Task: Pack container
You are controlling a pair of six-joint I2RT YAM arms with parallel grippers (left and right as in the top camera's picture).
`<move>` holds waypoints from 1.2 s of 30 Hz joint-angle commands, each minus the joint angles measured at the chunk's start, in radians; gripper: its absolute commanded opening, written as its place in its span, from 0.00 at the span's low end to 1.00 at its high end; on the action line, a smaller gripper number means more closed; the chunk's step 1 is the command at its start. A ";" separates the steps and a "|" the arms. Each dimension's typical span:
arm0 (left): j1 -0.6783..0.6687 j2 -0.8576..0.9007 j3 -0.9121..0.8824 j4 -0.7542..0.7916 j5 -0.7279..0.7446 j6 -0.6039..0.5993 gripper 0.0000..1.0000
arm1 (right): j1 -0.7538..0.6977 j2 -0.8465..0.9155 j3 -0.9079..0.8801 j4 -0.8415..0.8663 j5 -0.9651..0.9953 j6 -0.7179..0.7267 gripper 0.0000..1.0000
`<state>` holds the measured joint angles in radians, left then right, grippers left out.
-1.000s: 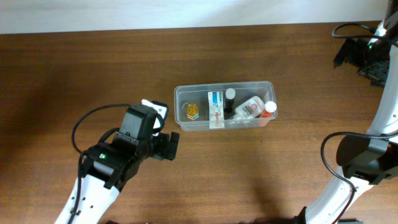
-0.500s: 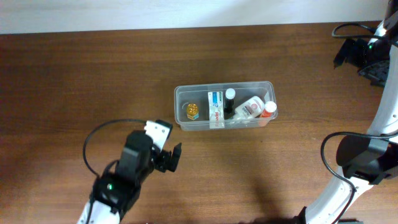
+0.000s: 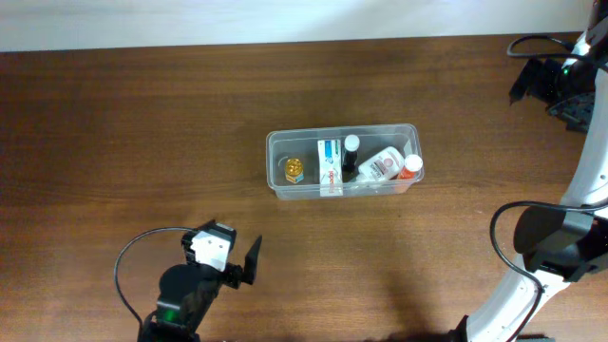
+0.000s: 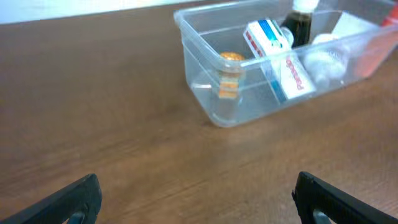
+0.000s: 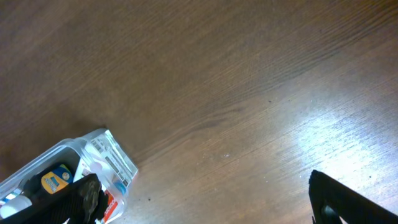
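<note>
The clear plastic container [image 3: 271,161] stands at mid-table. Inside it are a small yellow-lidded jar [image 3: 293,169], a white and blue box [image 3: 329,163], a dark bottle with a white cap [image 3: 351,150], a white bottle [image 3: 380,165] and a white-capped red bottle [image 3: 411,167]. My left gripper [image 3: 249,261] is open and empty near the front edge, well short of the container. The left wrist view shows its fingers wide apart [image 4: 199,202] with the container [image 4: 186,28] ahead. My right gripper [image 3: 532,84] is open and empty at the far right; in its wrist view [image 5: 208,202] the container [image 5: 74,152] is at lower left.
The brown wooden table [image 3: 142,123] surrounds the container. A black cable loops beside the left arm [image 3: 123,261]. The right arm's white links and a cable run along the right edge [image 3: 570,218].
My left arm has drawn back from beside the container's front left corner toward the front edge. The right arm and the container have not moved.
</note>
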<state>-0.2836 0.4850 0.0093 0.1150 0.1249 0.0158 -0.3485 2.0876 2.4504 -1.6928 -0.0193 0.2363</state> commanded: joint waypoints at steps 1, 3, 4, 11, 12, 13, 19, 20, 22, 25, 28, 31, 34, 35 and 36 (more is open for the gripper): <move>0.045 -0.058 0.001 -0.040 0.056 0.015 0.99 | -0.005 -0.021 -0.001 -0.005 0.002 0.008 0.98; 0.056 -0.095 0.001 -0.088 0.056 0.015 0.99 | -0.005 -0.021 -0.001 -0.005 0.002 0.008 0.98; 0.062 -0.121 0.001 -0.122 0.056 0.015 0.99 | -0.005 -0.021 -0.001 -0.005 0.002 0.008 0.98; 0.091 -0.264 0.001 -0.180 0.063 0.015 0.99 | -0.005 -0.021 -0.001 -0.005 0.002 0.008 0.98; 0.099 -0.273 0.001 -0.180 0.063 0.015 0.99 | -0.005 -0.021 -0.001 -0.005 0.002 0.008 0.98; 0.112 -0.285 0.001 -0.180 0.063 0.015 0.99 | -0.005 -0.021 -0.001 -0.005 0.002 0.008 0.98; 0.198 -0.366 0.001 -0.180 0.063 0.015 0.99 | -0.005 -0.021 -0.001 -0.005 0.002 0.008 0.98; 0.211 -0.379 0.001 -0.180 0.062 0.015 0.99 | -0.005 -0.021 -0.001 -0.005 0.002 0.008 0.98; 0.235 -0.405 0.001 -0.180 0.062 0.015 0.99 | -0.005 -0.021 -0.001 -0.005 0.002 0.008 0.98; 0.262 -0.451 0.001 -0.180 0.063 0.015 0.99 | -0.005 -0.021 -0.001 -0.005 0.002 0.008 0.98; 0.277 -0.481 0.001 -0.179 0.062 0.015 0.99 | -0.005 -0.021 -0.001 -0.005 0.002 0.008 0.98; 0.283 -0.480 0.001 -0.179 0.062 0.015 0.99 | -0.005 -0.021 -0.001 -0.005 0.002 0.008 0.98; 0.289 -0.480 0.001 -0.179 0.062 0.015 0.99 | -0.005 -0.021 -0.001 -0.005 0.002 0.008 0.98; 0.289 -0.480 0.001 -0.179 0.062 0.015 0.99 | -0.005 -0.021 -0.001 -0.005 0.002 0.008 0.98; 0.289 -0.480 0.001 -0.179 0.062 0.015 0.99 | -0.005 -0.021 -0.001 -0.005 0.002 0.008 0.98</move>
<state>-0.0029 0.0166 0.0093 -0.0566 0.1658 0.0162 -0.3485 2.0876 2.4504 -1.6928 -0.0193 0.2363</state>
